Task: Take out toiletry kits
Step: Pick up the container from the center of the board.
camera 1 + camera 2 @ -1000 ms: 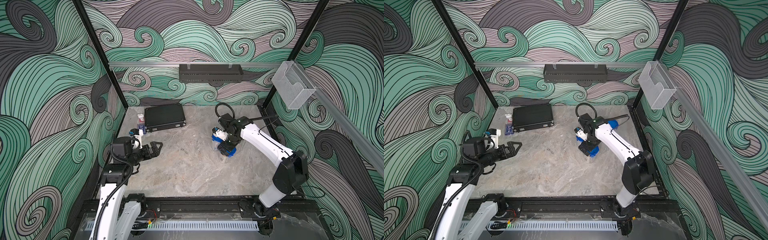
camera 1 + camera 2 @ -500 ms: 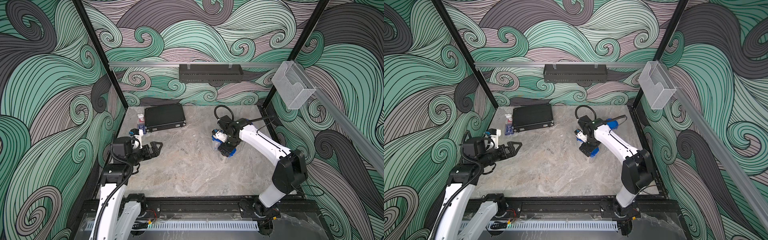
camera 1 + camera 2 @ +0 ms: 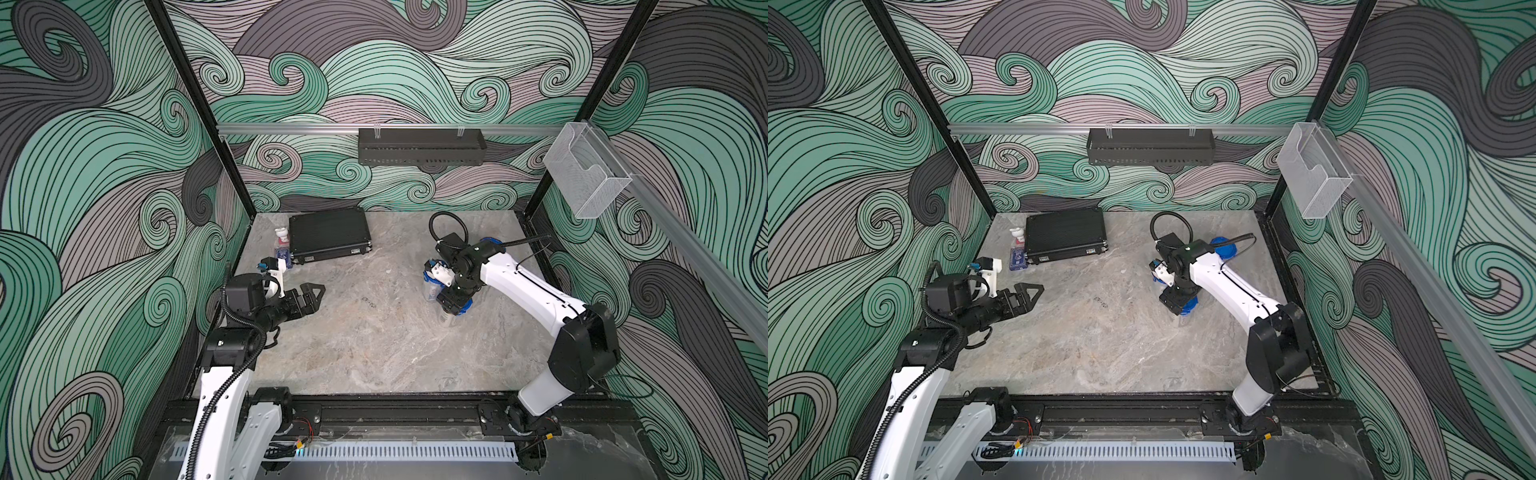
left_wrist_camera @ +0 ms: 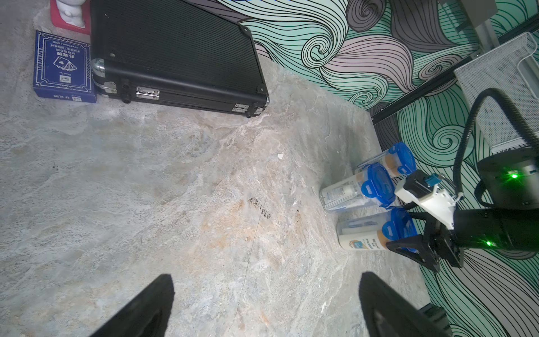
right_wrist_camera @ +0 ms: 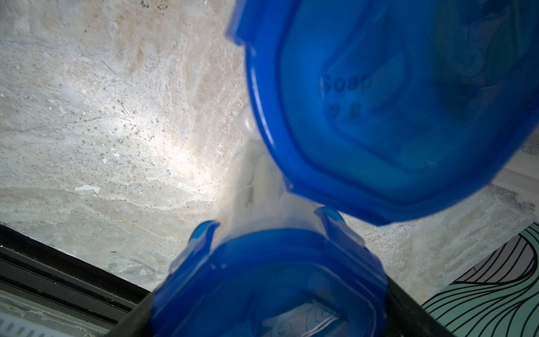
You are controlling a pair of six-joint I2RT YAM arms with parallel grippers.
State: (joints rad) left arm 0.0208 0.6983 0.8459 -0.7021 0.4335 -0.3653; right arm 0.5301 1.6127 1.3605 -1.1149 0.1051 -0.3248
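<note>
Top views: even, bright, sharp, soft shadows. Right wrist view: the near blue lid [image 5: 393, 111] blurs; glare whitens the table [image 5: 163, 154].

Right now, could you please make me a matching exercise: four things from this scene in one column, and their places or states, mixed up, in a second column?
Things
1. black ribbed hard case
2. dark blue cardboard card box
3. clear plastic tub with blue lid, nearest the front
4. left pincer

Places or states
A. open, holding nothing
B. its lid sits inside the right pincer
C. lying flat, metal latches on its side
D. on the table, beside the case's corner

Pairs: 1-C, 2-D, 3-B, 4-A
</note>
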